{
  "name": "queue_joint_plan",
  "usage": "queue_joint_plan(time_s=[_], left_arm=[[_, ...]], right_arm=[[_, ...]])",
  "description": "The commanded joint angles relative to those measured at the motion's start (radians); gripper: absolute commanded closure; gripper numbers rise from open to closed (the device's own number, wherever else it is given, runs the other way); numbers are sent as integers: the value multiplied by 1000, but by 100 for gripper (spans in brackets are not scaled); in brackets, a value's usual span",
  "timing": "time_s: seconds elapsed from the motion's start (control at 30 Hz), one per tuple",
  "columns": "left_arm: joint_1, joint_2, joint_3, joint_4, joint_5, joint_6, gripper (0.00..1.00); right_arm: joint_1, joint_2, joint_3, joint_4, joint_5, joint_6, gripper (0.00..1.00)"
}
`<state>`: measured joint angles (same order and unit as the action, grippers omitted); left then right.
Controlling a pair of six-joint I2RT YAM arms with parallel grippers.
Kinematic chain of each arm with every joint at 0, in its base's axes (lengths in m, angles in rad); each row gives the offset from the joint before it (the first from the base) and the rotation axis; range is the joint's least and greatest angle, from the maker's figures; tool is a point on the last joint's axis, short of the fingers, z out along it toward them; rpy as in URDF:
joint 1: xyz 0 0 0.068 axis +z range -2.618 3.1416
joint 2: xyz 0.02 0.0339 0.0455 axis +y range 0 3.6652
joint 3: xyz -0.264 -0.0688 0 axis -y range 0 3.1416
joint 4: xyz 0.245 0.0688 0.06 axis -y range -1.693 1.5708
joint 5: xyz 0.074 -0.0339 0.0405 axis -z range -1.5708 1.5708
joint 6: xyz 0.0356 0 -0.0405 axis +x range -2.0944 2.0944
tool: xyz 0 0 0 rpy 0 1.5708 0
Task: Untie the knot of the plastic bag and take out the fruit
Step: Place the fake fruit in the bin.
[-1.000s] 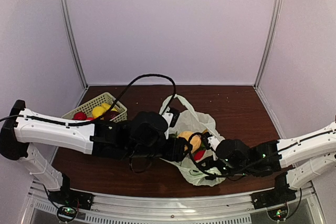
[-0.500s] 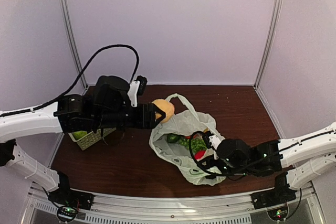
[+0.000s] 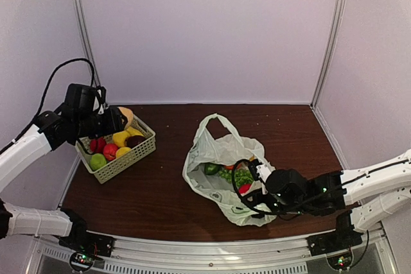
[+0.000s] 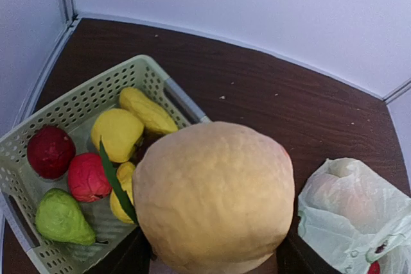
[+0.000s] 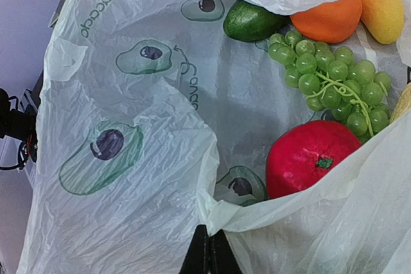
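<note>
Peach-coloured round fruit (image 4: 215,197) is pinched in the left end effector (image 3: 119,120) above the edge of the pale green slotted basket (image 3: 138,152). Released here, it could bounce onto the desk (image 3: 160,197). The right end effector (image 5: 209,251), apparently pressed together on plastic, pins the pale translucent carrier bag (image 3: 215,149), which lies open mid-desk with grapes (image 5: 327,88) inside. Open room lies between.

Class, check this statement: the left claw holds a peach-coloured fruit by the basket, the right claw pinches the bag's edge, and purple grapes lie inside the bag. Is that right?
Not quite: the grapes in the plastic bag are green, not purple, as the right wrist view shows. The rest stands.
</note>
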<state>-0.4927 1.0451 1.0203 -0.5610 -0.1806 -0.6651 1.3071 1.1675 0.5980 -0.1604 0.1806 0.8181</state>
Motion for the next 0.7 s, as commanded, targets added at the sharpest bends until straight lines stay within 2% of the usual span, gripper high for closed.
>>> queue_joint_plan(time_s=[0.0,0.2,0.27,0.67], left_arm=[[118,-22,-99,-64,53,41,33],[233,-41,-222,-49,79,39,31],[243,-36,-250,-37,41,49,31],[305,103,-270,27,6,127,31]], right_arm=[[7,17,24,3,14,-10,100],[7,36,32,7,3,-17,100],[7,42,35,10,-1,-17,100],[7,23,26,-7,-2,-12,100]])
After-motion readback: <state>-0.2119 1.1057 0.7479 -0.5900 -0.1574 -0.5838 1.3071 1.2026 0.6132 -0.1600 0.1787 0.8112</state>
